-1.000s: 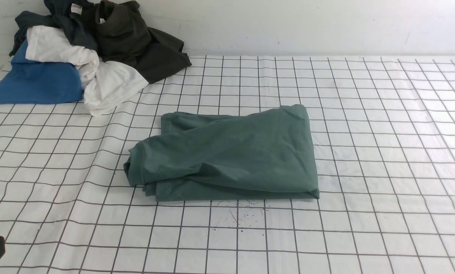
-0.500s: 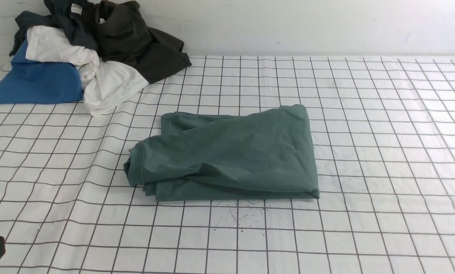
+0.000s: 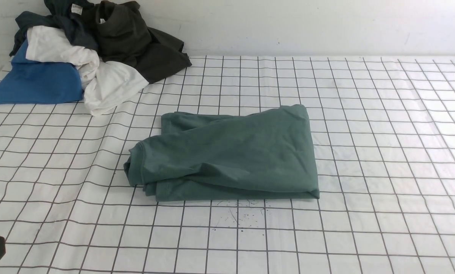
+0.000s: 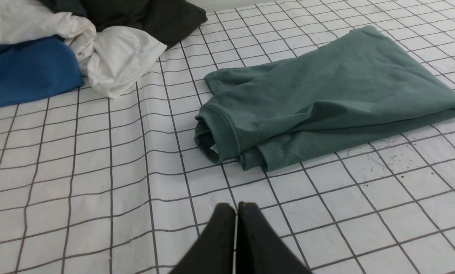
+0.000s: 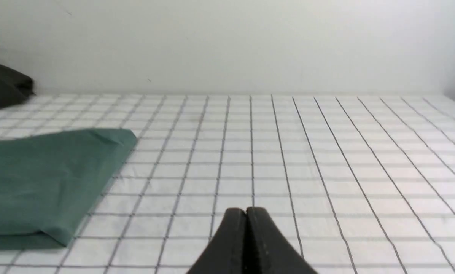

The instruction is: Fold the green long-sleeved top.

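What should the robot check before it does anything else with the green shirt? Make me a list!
1. Green long-sleeved top folded into a bundle on the checked cloth: ok, though its left end looks bunched.
2. Sleeves tucked in, none trailing out: ok from the front; underside cannot tell.
3. Left gripper shut and holding nothing, short of the top: ok.
4. Right gripper shut and holding nothing, off to the top's side: ok.
5. Top lying apart from the pile of other clothes: ok.
6. Fold neat enough to count as done: cannot tell.
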Available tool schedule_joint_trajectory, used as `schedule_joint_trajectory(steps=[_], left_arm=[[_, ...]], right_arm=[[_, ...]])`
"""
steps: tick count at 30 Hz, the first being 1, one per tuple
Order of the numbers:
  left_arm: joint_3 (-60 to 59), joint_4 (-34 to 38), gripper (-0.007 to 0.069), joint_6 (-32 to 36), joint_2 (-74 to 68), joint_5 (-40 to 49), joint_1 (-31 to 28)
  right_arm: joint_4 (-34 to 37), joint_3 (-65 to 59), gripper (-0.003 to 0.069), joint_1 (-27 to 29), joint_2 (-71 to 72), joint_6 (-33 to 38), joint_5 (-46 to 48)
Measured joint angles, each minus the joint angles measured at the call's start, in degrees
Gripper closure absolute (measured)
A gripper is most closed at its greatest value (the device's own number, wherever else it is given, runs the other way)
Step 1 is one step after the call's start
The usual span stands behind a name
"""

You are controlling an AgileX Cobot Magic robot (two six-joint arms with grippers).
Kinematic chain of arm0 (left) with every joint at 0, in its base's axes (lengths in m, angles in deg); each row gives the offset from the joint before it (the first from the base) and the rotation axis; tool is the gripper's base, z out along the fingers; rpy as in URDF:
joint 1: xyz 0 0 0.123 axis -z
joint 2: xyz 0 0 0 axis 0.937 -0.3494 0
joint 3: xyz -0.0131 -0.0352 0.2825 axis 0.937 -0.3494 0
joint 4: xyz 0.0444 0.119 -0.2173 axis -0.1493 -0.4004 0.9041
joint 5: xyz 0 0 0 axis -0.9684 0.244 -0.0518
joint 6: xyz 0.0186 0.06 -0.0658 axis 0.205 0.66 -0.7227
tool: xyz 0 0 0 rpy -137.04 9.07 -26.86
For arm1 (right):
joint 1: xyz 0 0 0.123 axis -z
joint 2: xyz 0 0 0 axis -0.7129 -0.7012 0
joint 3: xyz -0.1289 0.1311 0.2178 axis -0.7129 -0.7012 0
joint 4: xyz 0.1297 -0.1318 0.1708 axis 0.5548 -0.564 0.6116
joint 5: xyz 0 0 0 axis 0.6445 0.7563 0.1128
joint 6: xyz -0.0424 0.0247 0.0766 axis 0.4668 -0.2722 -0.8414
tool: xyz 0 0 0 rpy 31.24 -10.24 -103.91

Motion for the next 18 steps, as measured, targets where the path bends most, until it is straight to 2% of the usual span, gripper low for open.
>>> schedule_joint_trajectory(steps=[7,18], left_arm=[[0.00,0.06,0.0631,0.00,0.00,0.05,0.00],[0.00,0.12,0.0631,0.00,0.00,0.48,0.00]], right_arm=[[-1.39,-4.79,0.0673,1.39,0.00,-3.78,-0.86],[-1.44,-4.79,0.0673,1.39,0.00,-3.79,-0.86]])
